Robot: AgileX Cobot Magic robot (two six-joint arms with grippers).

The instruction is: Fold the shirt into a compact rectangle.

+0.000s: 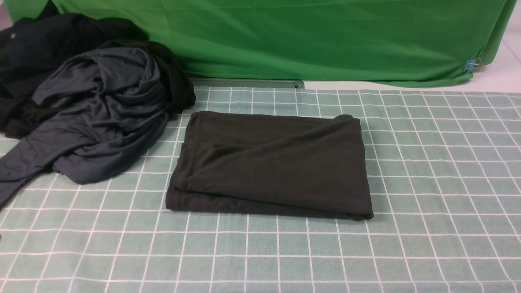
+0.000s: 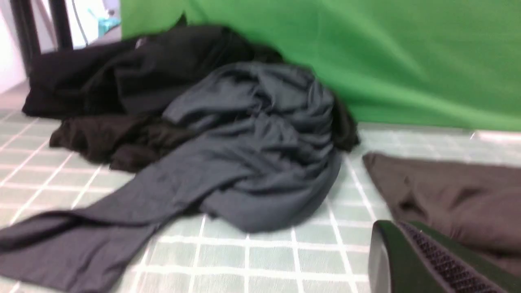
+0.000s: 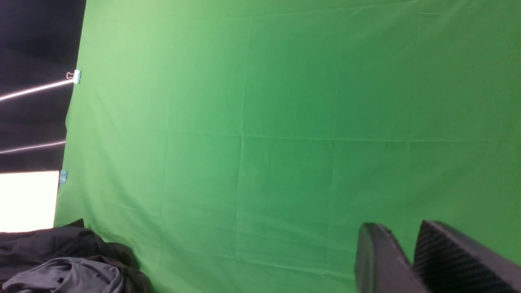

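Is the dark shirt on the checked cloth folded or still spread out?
Folded. The shirt lies as a neat layered rectangle on the checked cloth, stacked edges visible along its near side.

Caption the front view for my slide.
Dark shirt folded into a rectangle on the checked tablecloth, beside a heap of unfolded garments.

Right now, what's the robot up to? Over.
Right gripper open, empty. Left gripper closed, empty. Shirt folded rectangular, untouched. Grey garment heaped beside it, apart.

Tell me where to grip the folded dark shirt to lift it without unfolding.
Take the shirt at its right edge, from the right side. That edge looks like a closed, rounded fold; the left and near edges show loose layers that would probably splay open. A flat pinch there should hold all layers.
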